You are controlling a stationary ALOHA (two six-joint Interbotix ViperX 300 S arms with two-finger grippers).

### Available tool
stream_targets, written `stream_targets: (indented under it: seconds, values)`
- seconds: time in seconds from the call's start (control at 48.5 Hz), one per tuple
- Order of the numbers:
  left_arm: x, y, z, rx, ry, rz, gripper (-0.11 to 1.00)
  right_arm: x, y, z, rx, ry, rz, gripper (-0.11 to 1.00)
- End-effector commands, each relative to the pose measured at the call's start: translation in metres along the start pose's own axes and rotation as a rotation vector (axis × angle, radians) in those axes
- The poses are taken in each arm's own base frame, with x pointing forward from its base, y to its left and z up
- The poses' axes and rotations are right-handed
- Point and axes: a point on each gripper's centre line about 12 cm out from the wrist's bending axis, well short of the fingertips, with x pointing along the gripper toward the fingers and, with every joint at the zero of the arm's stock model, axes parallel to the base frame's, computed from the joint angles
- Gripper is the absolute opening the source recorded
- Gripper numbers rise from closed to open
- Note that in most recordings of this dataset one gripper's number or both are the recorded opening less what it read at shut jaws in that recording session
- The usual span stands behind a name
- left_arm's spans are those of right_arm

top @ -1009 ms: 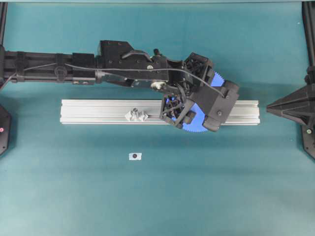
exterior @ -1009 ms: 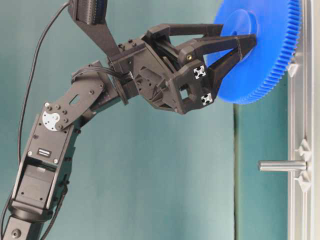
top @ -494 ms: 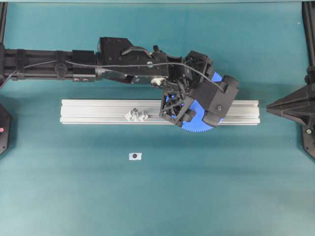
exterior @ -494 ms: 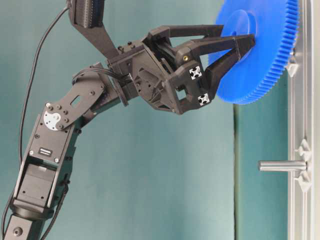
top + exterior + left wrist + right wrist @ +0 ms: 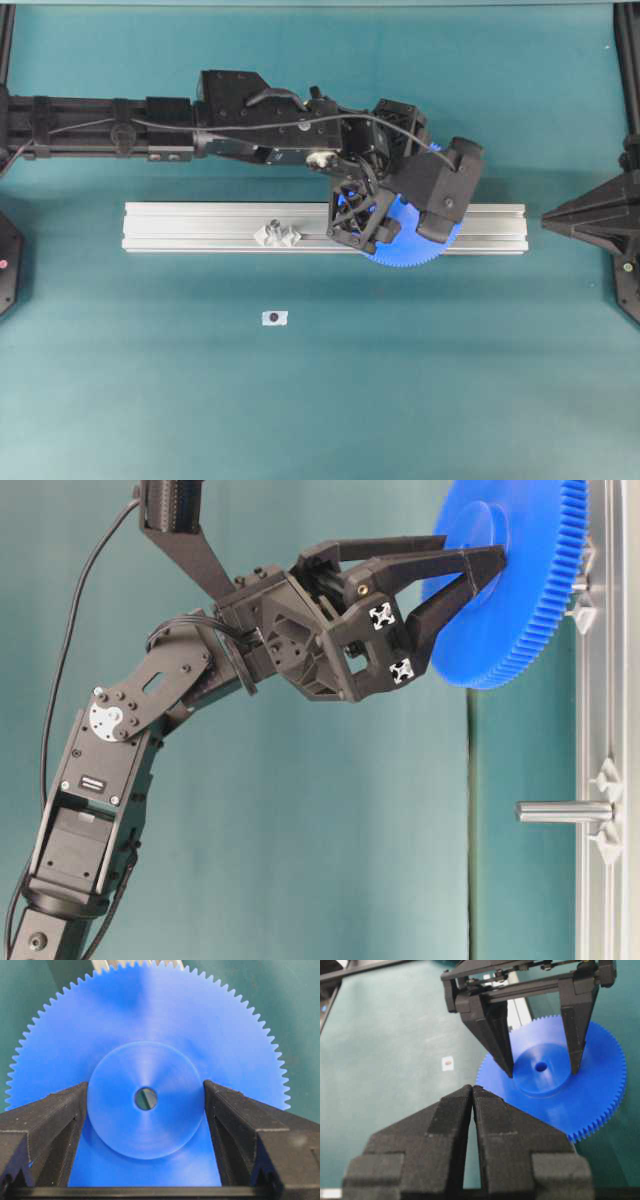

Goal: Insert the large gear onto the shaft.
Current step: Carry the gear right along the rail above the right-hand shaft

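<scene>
The large gear (image 5: 405,251) (image 5: 530,570) (image 5: 145,1020) (image 5: 590,1095) is a bright-blue toothed disc. My left gripper (image 5: 400,208) (image 5: 476,574) (image 5: 145,1097) is shut on its raised hub, one finger (image 5: 60,1120) pressed against each side. The gear hangs close to the right half of the aluminium rail (image 5: 200,228), face toward it. One shaft (image 5: 272,231) (image 5: 565,811) stands bare on the rail, left of the gear. Another tabbed base (image 5: 584,600) shows at the gear's rim, its pin hidden. At the far right, my right gripper (image 5: 549,215) (image 5: 472,1089) is shut and holds nothing.
A small white marker (image 5: 274,317) (image 5: 448,1063) lies on the teal mat (image 5: 320,400) in front of the rail. The left arm (image 5: 150,130) stretches across the back of the table. Black frame posts stand at both sides.
The left gripper has carried the gear a little toward the back and turned it flatter to the rail. The right gripper has not moved.
</scene>
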Motion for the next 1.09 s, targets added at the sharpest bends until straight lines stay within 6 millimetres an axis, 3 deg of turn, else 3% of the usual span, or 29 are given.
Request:
stream_targets:
  seconds: [0.0,0.68,1.071]
  values:
    - [-0.014,0.013,-0.002,-0.024,-0.010,0.023,0.79,0.001,0.001,0.005,0.009,-0.011,0.002,0.14]
    - [-0.014,0.009,-0.019,-0.095,0.023,0.010,0.80,0.000,0.001,0.006,0.011,-0.013,0.003,0.14]
    - [-0.011,0.007,-0.025,-0.114,0.027,0.009,0.87,0.000,0.002,0.007,0.009,-0.015,0.005,0.14]
